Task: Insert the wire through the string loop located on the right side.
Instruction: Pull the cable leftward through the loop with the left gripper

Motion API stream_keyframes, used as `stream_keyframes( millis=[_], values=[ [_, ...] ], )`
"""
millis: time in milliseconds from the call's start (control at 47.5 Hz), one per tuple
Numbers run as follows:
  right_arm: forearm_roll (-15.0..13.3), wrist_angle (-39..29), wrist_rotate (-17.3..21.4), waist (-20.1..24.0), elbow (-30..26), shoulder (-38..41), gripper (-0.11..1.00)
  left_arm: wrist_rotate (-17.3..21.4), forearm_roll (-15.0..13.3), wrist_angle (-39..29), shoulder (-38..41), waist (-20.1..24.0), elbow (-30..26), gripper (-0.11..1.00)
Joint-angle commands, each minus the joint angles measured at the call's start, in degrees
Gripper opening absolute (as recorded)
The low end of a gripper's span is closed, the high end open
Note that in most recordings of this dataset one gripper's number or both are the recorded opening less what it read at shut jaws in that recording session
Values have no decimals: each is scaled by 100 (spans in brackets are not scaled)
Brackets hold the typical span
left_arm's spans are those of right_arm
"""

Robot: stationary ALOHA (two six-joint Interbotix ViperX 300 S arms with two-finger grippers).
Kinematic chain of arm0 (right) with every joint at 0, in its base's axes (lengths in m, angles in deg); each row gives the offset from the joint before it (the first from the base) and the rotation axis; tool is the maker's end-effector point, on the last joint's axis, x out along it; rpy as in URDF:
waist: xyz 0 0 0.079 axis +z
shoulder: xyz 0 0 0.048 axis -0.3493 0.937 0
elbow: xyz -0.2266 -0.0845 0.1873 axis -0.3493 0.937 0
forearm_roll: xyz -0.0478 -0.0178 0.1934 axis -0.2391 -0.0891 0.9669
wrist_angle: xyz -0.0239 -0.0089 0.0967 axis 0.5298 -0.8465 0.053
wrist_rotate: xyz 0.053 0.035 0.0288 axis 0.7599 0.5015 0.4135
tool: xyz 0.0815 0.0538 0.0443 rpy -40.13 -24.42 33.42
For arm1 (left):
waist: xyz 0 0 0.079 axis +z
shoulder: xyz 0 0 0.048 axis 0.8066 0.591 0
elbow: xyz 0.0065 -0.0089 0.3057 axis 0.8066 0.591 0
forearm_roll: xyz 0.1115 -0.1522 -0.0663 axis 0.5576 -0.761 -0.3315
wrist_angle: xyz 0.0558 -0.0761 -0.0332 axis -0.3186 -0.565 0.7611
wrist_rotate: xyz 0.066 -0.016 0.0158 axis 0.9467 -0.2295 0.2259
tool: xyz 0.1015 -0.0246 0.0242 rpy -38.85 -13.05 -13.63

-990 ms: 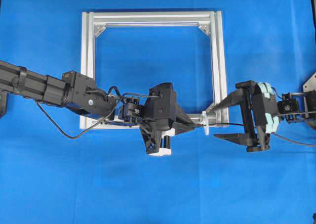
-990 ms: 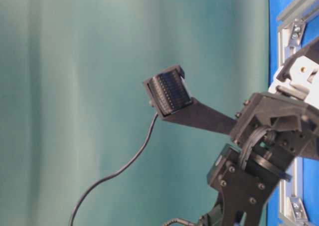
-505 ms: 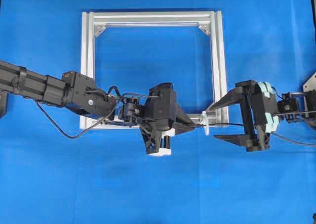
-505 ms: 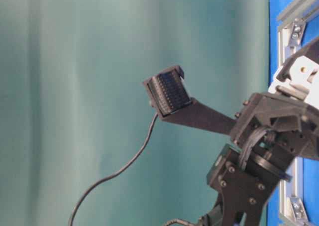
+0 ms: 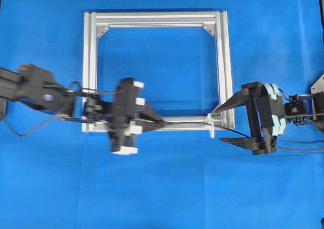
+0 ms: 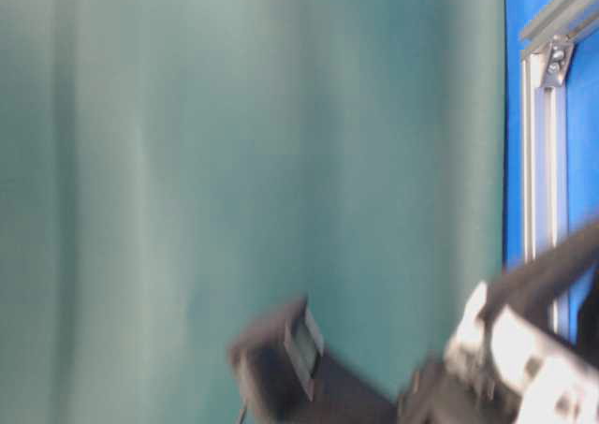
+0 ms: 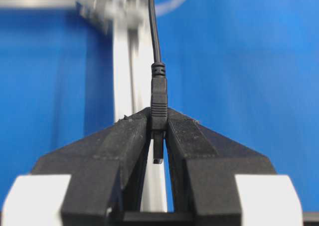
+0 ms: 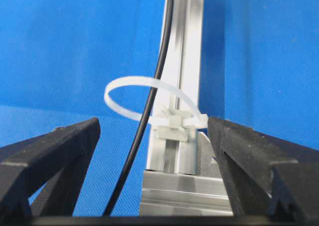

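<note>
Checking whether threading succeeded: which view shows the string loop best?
The right wrist view: the string loop is large and sharp, with the wire passing through it. The overhead view shows it tiny at the frame corner; the left wrist view shows a blurred arc.

A black wire (image 8: 149, 111) is passing through a translucent white string loop (image 8: 130, 94) on the silver aluminium frame (image 5: 223, 62), all lying on a plain blue table surface (image 5: 162, 198). Just beside the frame, the left gripper (image 7: 158, 136) is showing black fingers (image 7: 119, 146) with white blocks; the right gripper (image 5: 229, 122) is showing black with pale green pads.
</note>
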Motion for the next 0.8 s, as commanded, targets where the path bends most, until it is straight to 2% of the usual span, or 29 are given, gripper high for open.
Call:
stream_keyframes(
  millis=[0,526,779],
  values=[
    [9,18,-18,-9,-79,-44,94,-9,9,97,-475,-62,396,8],
    [0,9,-18,-9,-70,-44,94,-35,9,18,-2435,-378,2742,8],
    [-9,9,-18,-9,-79,-44,94,-35,9,-501,-3041,-756,3261,8]
  ],
)
